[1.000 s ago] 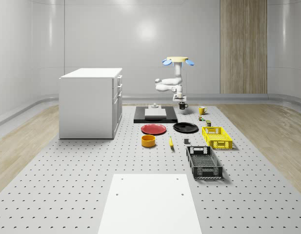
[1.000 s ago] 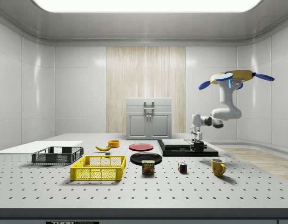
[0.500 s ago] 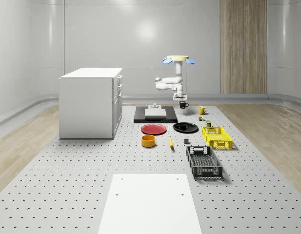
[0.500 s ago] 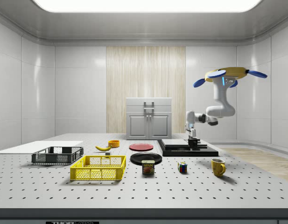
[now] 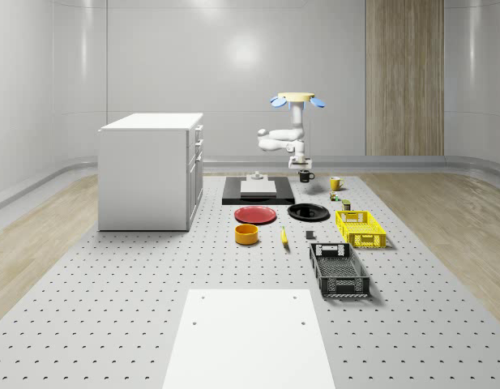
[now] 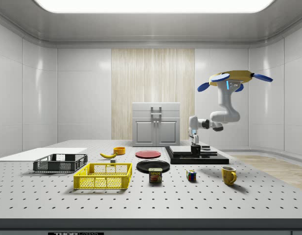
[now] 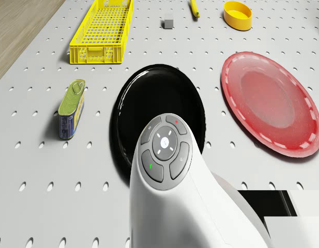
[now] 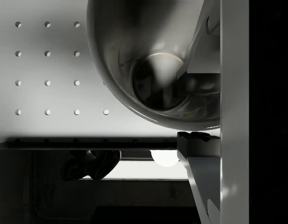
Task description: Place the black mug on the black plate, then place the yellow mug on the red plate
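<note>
Just short of the black plate, on its far side, the black mug is being held in the air, clamped in the gripper, with the drone hovering above. Nothing is being counted as done: neither mug is placed, and the yellow mug is sitting beyond the black plate, the red plate lying bare beside it.

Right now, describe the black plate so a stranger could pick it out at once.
Start at the white cabinet and find the red plate on the perforated table. The black plate lies flat just to its right in the whole-scene view, before the yellow basket: the only glossy black disc.
</note>
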Robot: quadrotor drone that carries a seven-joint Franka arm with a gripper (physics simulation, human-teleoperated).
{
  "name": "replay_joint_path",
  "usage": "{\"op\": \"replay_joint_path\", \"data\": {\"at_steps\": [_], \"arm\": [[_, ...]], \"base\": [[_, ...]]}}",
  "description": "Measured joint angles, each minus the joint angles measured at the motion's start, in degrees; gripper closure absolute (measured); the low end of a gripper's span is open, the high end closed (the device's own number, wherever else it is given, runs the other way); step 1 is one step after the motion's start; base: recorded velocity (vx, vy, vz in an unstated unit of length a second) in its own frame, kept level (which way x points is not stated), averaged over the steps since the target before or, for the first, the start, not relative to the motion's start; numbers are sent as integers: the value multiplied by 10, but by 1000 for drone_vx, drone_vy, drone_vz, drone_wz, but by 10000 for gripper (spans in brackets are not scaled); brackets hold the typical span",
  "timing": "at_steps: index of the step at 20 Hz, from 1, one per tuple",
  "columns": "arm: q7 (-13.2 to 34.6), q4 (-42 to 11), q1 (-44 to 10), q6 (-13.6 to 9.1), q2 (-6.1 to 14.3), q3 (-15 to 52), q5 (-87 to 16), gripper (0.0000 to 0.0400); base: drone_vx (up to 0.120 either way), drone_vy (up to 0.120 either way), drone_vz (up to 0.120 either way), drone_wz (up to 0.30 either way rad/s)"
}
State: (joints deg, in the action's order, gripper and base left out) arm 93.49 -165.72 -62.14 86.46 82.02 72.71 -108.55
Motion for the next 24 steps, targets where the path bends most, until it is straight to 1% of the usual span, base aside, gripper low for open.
{"op": "replay_joint_path", "data": {"at_steps": [24], "arm": [[5,1,-6,17,18,4,8,290]], "base": [[120,0,0,0]]}}
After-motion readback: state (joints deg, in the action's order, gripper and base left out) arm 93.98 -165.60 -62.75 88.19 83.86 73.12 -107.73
